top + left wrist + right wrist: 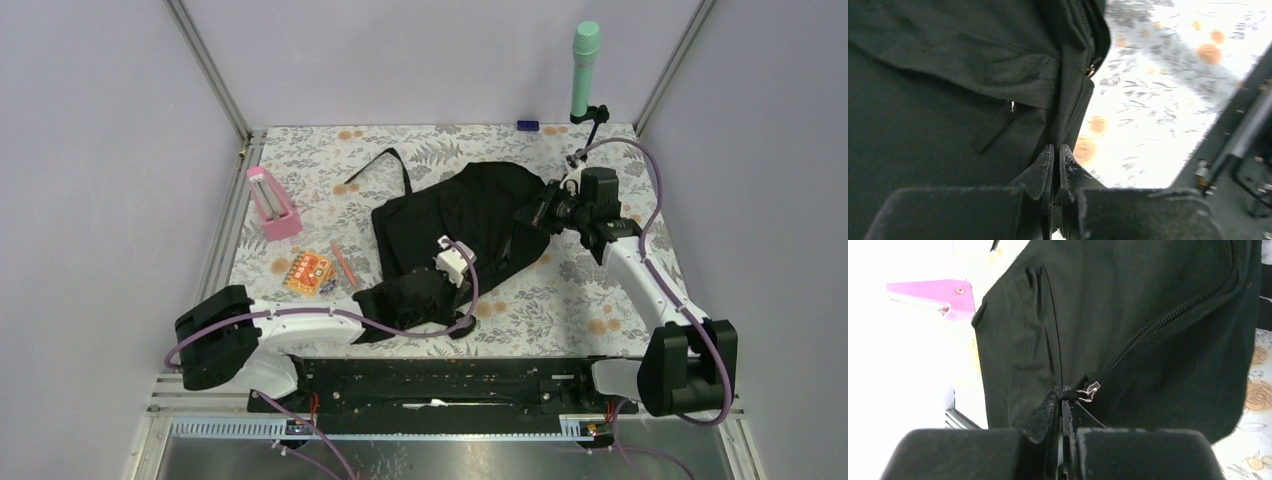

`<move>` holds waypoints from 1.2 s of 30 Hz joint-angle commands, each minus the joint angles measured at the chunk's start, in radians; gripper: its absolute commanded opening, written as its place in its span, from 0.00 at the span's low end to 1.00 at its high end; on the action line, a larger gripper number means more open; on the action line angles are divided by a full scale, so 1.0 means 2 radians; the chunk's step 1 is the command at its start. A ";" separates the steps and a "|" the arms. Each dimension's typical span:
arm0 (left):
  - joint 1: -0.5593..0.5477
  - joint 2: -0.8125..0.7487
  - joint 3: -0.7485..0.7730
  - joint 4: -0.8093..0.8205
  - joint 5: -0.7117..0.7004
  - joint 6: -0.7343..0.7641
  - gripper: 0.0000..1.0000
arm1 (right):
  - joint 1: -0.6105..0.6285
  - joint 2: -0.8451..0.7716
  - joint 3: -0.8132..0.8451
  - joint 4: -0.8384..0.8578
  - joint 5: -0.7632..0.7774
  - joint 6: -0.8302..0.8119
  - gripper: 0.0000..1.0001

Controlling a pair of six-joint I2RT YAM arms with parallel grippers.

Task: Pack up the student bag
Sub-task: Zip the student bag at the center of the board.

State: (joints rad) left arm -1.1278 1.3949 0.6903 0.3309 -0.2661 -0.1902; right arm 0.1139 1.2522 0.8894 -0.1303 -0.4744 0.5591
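Student bag (480, 215), left tool (1057, 151) pinching it, right tool (1061, 394) pinching zip pull (1088, 390)

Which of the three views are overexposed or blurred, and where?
Top external view: even light, sharp, soft shadows beside the large black fabric backpack. Left wrist view: the floral table cover is washed out and blurred; the backpack's weave shows clearly. Right wrist view: the left side is blown out white around the pink plastic object; the zip teeth are clear.
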 commanded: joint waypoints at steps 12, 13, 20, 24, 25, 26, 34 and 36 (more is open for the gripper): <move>0.055 -0.020 0.166 -0.103 0.130 -0.025 0.86 | 0.006 0.077 0.079 0.049 -0.154 -0.072 0.00; 0.078 -0.015 0.179 -0.114 0.131 -0.012 0.91 | 0.009 0.080 0.082 0.048 -0.158 -0.075 0.00; 0.253 0.131 0.293 -0.128 0.267 0.050 0.99 | 0.038 0.104 0.102 0.047 -0.175 -0.086 0.00; 0.304 0.238 0.410 -0.162 0.304 0.052 0.99 | 0.046 0.106 0.105 0.047 -0.182 -0.088 0.00; 0.312 0.260 0.430 -0.162 0.313 0.052 0.99 | 0.046 0.105 0.106 0.047 -0.185 -0.089 0.00; 0.319 0.279 0.452 -0.164 0.317 0.051 0.99 | 0.046 0.106 0.106 0.047 -0.188 -0.088 0.00; 0.335 0.372 0.538 -0.167 0.387 0.038 0.99 | 0.046 0.111 0.106 0.040 -0.196 -0.094 0.00; 0.335 0.390 0.548 -0.152 0.401 0.029 0.99 | 0.046 0.114 0.109 0.034 -0.193 -0.095 0.00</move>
State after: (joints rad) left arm -0.4534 2.1384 1.6962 -0.0509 0.3992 -0.1112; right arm 0.1852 1.4769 1.0393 -0.0967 -0.7731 0.3904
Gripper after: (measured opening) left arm 0.985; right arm 0.027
